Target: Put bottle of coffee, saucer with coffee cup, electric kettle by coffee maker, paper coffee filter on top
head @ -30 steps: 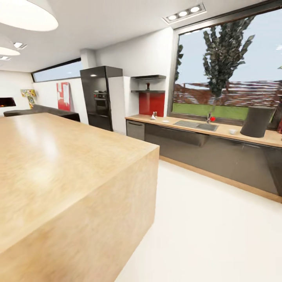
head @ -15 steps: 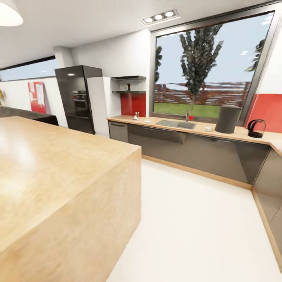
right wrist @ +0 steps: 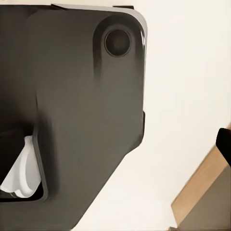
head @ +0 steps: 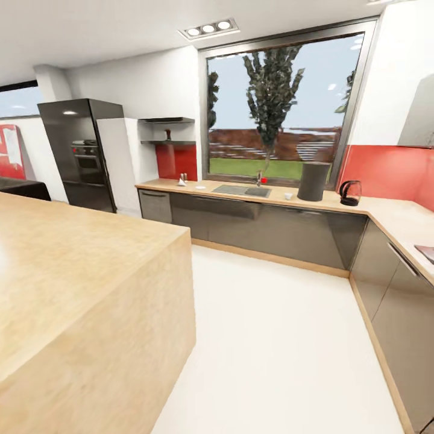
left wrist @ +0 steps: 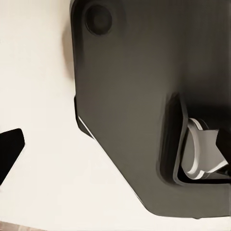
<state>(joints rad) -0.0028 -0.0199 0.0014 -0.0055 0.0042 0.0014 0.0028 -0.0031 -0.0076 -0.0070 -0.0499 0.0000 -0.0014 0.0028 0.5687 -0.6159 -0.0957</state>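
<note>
1. We see the coffee maker on the far surface, the electric kettle near it and the coffee cup just beside it.
2. The bottle of coffee sits on the shelf; most placements appear unfinished.
3. We cannot tell either end effector's state.

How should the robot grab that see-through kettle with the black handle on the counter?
Probably by the black loop handle of the clear glass electric kettle, coming from whichever side the loop sticks out; too far away to tell which. The round glass body looks slippery, and a loop gives the fingers something to close on.
</note>
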